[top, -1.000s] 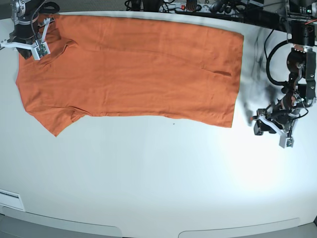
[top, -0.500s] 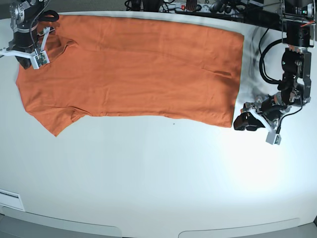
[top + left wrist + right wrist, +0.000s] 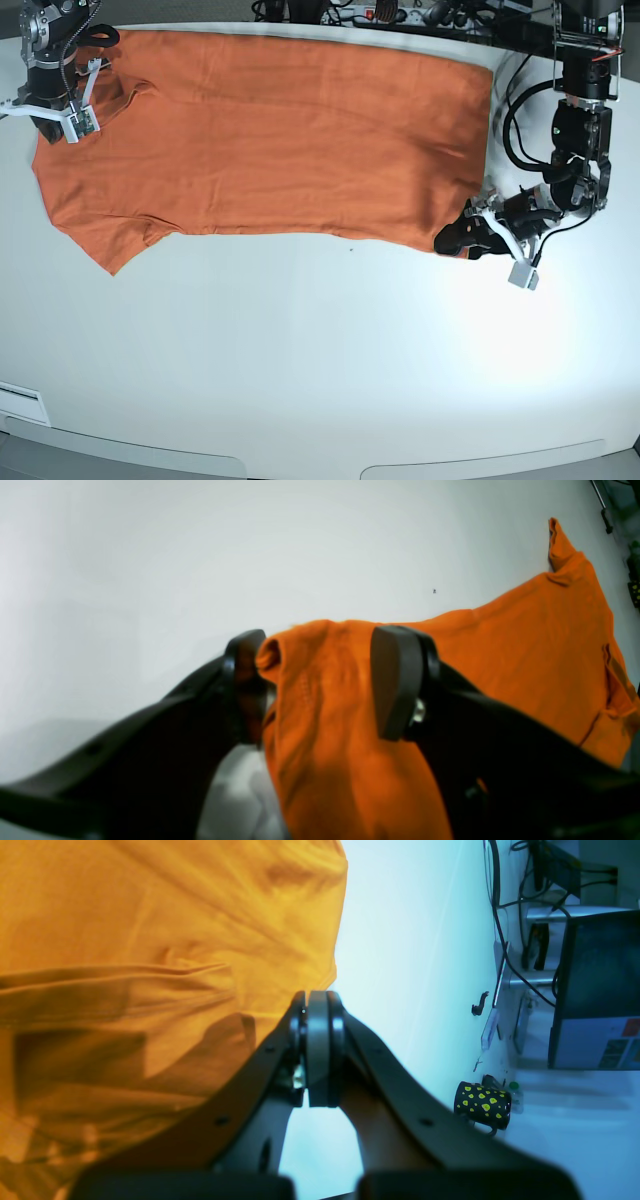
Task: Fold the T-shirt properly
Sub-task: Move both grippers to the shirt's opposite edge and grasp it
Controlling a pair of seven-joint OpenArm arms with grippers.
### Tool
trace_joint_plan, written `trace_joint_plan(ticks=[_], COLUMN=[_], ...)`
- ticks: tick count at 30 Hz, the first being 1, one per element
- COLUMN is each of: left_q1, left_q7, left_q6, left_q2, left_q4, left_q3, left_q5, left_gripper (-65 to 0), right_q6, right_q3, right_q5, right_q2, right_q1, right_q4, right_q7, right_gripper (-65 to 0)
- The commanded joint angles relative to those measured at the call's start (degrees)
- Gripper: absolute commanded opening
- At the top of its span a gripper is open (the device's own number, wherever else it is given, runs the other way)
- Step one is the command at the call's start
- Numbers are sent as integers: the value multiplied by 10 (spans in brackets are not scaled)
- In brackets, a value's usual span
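Base view: the T-shirt point(image 3: 270, 140) is lying flat, its far side already folded over, across the far half of the white table point(image 3: 300, 370), sleeves toward the view's left, hem toward its right. The left gripper point(image 3: 462, 236) is sitting low at the near hem corner. Its jaws are spread, and the left wrist view shows the bunched corner between them, not yet pinched. It's likely lining up for a corner grab. The right gripper point(image 3: 68, 103) is over the collar end with its jaws pressed together. I can't tell whether any cloth is caught. Probably about to open and move to a grab for the next fold.
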Motion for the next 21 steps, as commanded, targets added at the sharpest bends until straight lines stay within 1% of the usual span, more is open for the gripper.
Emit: trace_joint_plan(ticks=[1, 2, 3, 4, 6, 7, 10, 12, 16, 18, 21], left_q1=[-1, -1, -1, -1, -1, -1, -2, -2, -2, -2, -2], left_q7=[24, 22, 14, 6, -4, -5, -6, -7, -7, -7, -3], left_q6=[12, 23, 33, 35, 34, 34, 35, 34, 23, 24, 24], left_q2=[-7, -7, -7, -7, -7, -7, -7, -7, -7, -7, -7], left_q4=[0, 0, 0, 0, 0, 0, 0, 0, 0, 0, 0], left_q3=[1, 1, 1, 1, 1, 1, 1, 1, 1, 1, 1], left_q5=[14, 15, 22, 34, 58, 63, 64, 63, 61, 62, 62], left_gripper=[-377, -451, -550, -648, -650, -650, -650, -650, -650, -650, -650], right_q6=[-8, -8, -8, -8, -8, -2, 28, 33, 30, 38, 62], right_q3=[4, 4, 4, 4, 4, 4, 4, 4, 4, 4, 4], right_q5=[-9, -9, -9, -9, -7, 7, 85, 112, 118, 160, 224], right_q2=[8, 8, 8, 8, 9, 8, 8, 8, 8, 8, 6], right_q1=[-2, 0, 0, 1, 3, 9, 52, 96, 198, 249, 324], right_q4=[10, 10, 10, 10, 10, 10, 9, 9, -1, -29, -110], right_q7=[9, 10, 12, 17, 29, 32, 33, 42, 48, 54, 53], right_gripper=[-643, -643, -643, -643, -643, -643, -625, -600, -600, -589, -524])
